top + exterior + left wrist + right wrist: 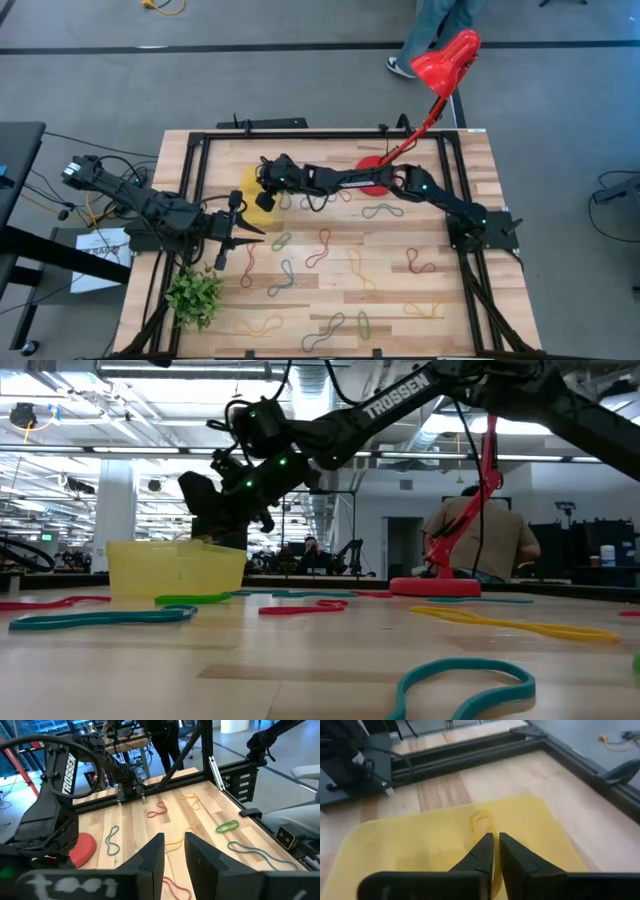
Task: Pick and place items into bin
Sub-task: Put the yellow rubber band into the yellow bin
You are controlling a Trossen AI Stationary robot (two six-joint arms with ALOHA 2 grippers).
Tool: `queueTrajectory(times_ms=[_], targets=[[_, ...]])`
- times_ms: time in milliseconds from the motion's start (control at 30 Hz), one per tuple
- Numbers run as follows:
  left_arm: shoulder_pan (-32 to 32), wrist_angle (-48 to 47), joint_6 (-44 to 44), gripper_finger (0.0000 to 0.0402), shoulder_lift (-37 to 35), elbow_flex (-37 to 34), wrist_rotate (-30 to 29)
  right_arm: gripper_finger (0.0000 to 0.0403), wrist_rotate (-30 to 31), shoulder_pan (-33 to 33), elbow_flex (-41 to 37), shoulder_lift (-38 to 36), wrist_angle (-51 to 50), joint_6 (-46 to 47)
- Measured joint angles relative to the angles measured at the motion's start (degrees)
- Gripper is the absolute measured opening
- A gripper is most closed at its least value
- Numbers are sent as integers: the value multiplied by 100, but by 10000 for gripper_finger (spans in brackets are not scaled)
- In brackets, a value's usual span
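Observation:
The yellow translucent bin (250,186) (175,565) stands on the wooden table at the far left. My right gripper (496,840) (263,198) hangs above the bin's rim with a narrow gap between its fingertips and a loop in it. The faint orange loop (481,820) hangs between the fingers over the bin. Several other items lie flat on the table, such as a red one (320,248), a green one (283,241) and a grey one (378,211). My left gripper (174,851) (250,234) waits open above the table's left side.
A red lamp's round base (372,172) stands behind the right arm, its head (447,58) beyond the table. A green plant (195,295) sits at the near left corner. Black frame rails (300,135) border the table. A person (480,540) sits in the room behind.

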Motion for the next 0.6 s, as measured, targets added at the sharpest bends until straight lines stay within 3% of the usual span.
queueTrajectory(times_ms=[367, 600], targets=[[0, -41, 27, 67, 0, -2, -142, 71, -16, 24, 267, 21, -901, 2], [0, -17, 12, 67, 0, -2, -140, 71, -25, 281, 267, -661, -1735, -718]])
